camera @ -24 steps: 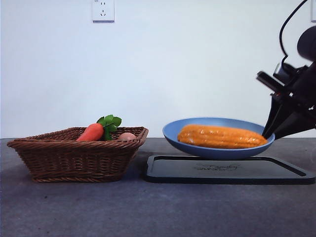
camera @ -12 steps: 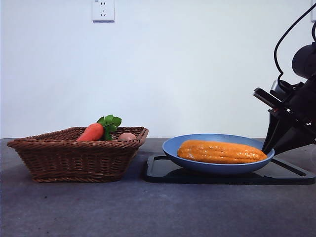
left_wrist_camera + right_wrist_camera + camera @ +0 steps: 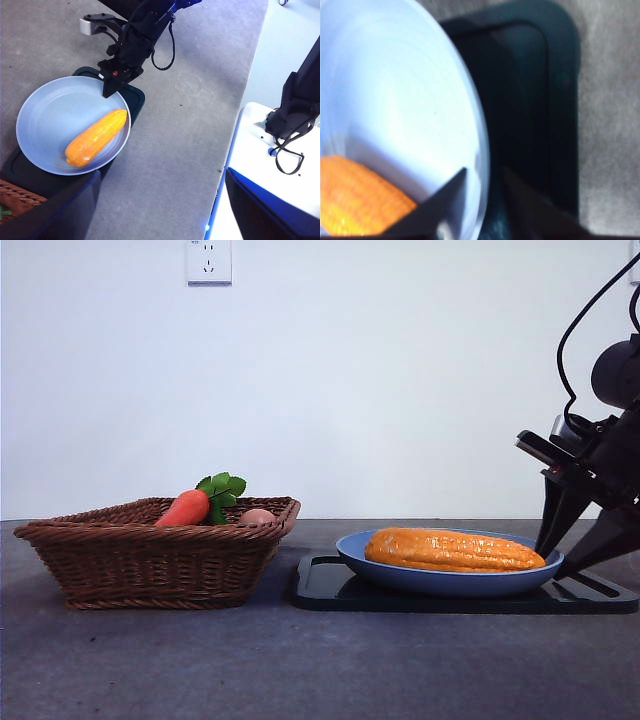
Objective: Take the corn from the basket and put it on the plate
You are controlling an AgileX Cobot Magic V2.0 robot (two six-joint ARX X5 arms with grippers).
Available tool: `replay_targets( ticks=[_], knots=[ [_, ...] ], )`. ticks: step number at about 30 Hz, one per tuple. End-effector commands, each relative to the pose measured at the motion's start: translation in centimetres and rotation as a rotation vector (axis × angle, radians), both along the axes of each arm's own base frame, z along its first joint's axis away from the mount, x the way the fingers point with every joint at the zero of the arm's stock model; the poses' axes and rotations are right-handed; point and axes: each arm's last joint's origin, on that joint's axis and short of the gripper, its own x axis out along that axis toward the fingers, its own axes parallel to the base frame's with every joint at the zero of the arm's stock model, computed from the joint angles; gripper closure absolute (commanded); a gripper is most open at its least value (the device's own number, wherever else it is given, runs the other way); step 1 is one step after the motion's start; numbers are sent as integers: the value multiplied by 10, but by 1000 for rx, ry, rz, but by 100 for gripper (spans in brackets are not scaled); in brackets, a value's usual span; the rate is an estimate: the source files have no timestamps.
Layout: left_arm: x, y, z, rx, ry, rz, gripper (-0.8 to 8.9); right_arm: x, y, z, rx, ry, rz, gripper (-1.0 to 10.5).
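Note:
The orange-yellow corn (image 3: 455,550) lies lengthwise on the light-blue plate (image 3: 440,582), which rests on a black tray. From above, the corn (image 3: 95,137) lies slanted across the plate (image 3: 50,110). My right gripper (image 3: 551,564) stands open at the plate's right rim. Its jaws straddle the rim in the right wrist view, where the corn (image 3: 355,200) and plate (image 3: 395,100) show close up. The brown wicker basket (image 3: 150,560) stands to the left. My left gripper (image 3: 160,215) hangs open high above the table, holding nothing.
A carrot (image 3: 185,508) with green leaves and a small pale round thing (image 3: 257,516) lie in the basket. The black tray (image 3: 600,595) reaches past the plate on the right. The table's edge (image 3: 235,130) runs beside a white base.
The plate with the corn has come down from above the tray onto it. My right gripper, shut on the plate's rim before, has opened.

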Motion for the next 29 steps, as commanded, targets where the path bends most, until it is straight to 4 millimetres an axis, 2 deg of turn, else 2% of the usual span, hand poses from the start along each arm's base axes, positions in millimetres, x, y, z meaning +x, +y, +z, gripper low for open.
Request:
replay_targets(
  ticks=[1,7,13,17,23,29],
  knots=[
    [-2,-1,8,-25,-18,-4,409,5,1,-2,-5,-13,23,775],
    [-3,0,7,-17,-10,-4,409,2,-5,14,-9,-63,12,747],
    [-3,0,6,-8,-6,-6,409,-15,-18,56,-19,-164,-15,747],
    [-3,0,6,-7,-5,-6,409,-43,-20,92,-48,-238,28,747],
    [-3,1,6,-6,-5,-6,410,-103,-10,143,-78,-338,113,747],
    [-3,1,6,-4,-3,-6,427,-164,2,175,-83,-441,204,747]
  ],
)
